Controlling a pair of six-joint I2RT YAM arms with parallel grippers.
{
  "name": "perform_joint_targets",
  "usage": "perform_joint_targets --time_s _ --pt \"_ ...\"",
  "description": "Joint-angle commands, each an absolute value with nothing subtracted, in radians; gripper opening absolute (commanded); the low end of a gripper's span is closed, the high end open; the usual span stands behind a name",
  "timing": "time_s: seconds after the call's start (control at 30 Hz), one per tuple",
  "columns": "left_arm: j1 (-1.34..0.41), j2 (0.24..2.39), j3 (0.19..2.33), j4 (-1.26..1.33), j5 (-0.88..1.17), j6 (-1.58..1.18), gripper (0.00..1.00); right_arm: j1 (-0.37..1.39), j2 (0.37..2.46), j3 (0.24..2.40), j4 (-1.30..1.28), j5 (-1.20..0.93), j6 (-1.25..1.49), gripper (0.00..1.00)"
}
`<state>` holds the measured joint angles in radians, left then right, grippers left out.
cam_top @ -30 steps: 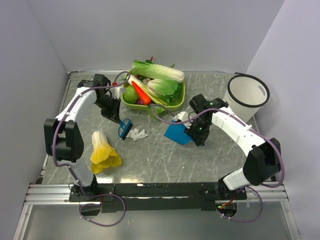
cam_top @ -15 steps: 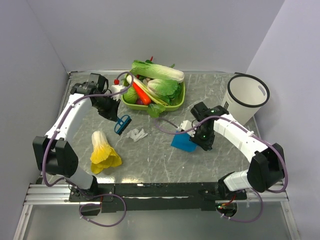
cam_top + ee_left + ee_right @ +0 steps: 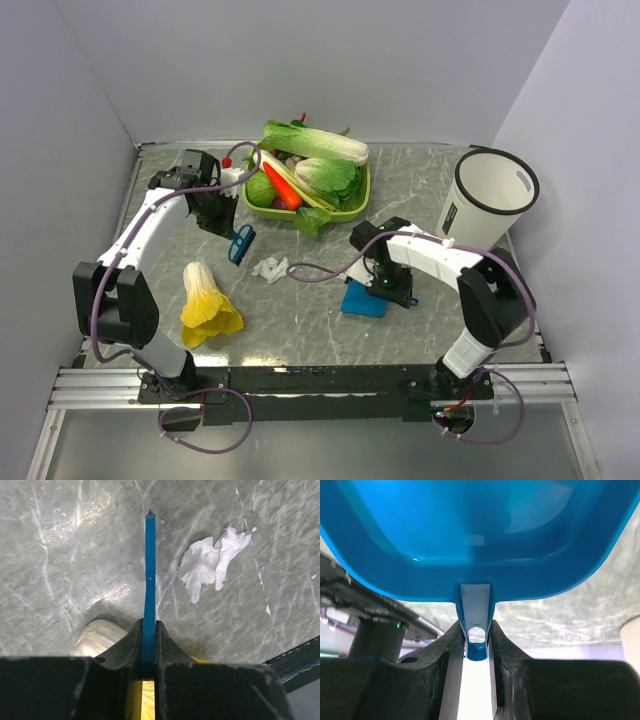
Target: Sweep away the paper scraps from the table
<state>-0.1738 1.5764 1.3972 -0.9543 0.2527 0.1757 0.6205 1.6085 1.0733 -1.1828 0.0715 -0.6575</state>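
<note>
Marble tabletop [image 3: 300, 335]: paper scraps [image 3: 271, 268] mid-left, yellow cabbage [image 3: 207, 300] nr left front, green veg basket [image 3: 340, 214] at back, white bin [image 3: 472, 220] rt.

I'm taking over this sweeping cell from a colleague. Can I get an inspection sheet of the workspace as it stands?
Surface: grey-green marbled table, metal rail at the near edge.
Job's things: one paper scrap mid-table, between blue brush and blue dustpan.
Clutter: yellow leafy vegetable loose at left; green basket of vegetables at back; white bin back right.
Grippers: left pincer shut on brush; right pincer shut on dustpan handle.
Cables: purple cable sags near the scrap.
Surroundings: plain walls.
</note>
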Motion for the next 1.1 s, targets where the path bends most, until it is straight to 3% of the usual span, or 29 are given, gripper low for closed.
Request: perform_joint_targets --time_s 0.0,0.1,0.3,0.37,0.4,0.43,0.6,0.73,1.07 --pt "-0.176 1.592 1.397 -0.916 0.313 0.115 0.01 0.626 1.666 1.135 -1.097 0.087 -0.607 0.00" --pt "-0.176 1.595 1.394 -0.920 0.337 0.112 0.01 0.627 1.664 1.131 -1.045 0.045 -0.609 0.05" --pt "-0.176 1.608 1.390 -0.937 0.363 0.123 0.01 0.600 1.638 1.025 -0.950 0.005 -0.624 0.37" --pt "-0.176 1.600 1.381 -0.930 0.361 0.123 0.01 0.554 1.579 1.011 -0.930 -0.122 -0.630 0.48" --pt "-0.176 1.600 1.379 -0.928 0.354 0.124 0.01 0.496 1.553 0.993 -0.920 -0.161 -0.634 0.60" --pt "-0.176 1.597 1.376 -0.931 0.354 0.126 0.01 0.471 1.510 0.985 -0.916 -0.201 -0.635 0.63" --pt "-0.176 1.601 1.378 -0.937 0.364 0.130 0.01 0.336 1.338 0.879 -0.871 -0.379 -0.738 0.64" --pt "-0.176 1.606 1.376 -0.931 0.367 0.124 0.01 0.333 1.199 0.758 -0.778 -0.445 -0.833 0.65" --pt "-0.176 1.594 1.373 -0.942 0.357 0.129 0.01 0.336 1.227 0.686 -0.646 -0.374 -0.805 0.61"
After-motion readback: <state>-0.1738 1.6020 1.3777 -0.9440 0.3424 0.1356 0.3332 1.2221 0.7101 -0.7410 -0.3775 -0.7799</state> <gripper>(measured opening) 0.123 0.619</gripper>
